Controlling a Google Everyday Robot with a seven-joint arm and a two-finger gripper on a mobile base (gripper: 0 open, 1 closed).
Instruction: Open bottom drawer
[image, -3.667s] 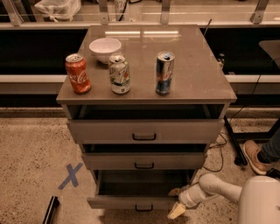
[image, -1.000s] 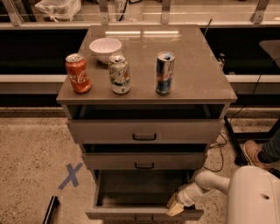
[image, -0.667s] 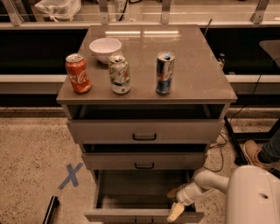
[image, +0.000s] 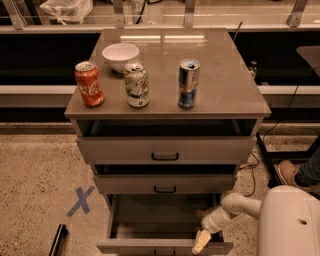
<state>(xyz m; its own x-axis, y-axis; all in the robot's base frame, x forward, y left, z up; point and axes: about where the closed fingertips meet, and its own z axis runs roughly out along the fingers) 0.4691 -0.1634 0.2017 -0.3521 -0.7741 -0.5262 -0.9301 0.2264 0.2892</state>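
The bottom drawer (image: 150, 220) is the lowest of three grey-taupe drawers and stands pulled far out, its shallow grey tray showing; its front edge runs along the bottom of the view. My gripper (image: 201, 242) is at the right end of that front edge, on a white arm that reaches in from the lower right. The middle drawer (image: 165, 184) and the top drawer (image: 165, 149), each with a black bar handle, stand a little way out.
On the cabinet top (image: 225, 75) stand a red cola can (image: 89, 83), a white-green can (image: 136, 84), a blue-silver can (image: 188, 83) and a white bowl (image: 120, 53). A blue tape X (image: 80, 200) marks the floor at left. A person's shoe (image: 290, 173) is at right.
The bottom drawer has come further out toward me since the earliest frame. My gripper has barely moved.
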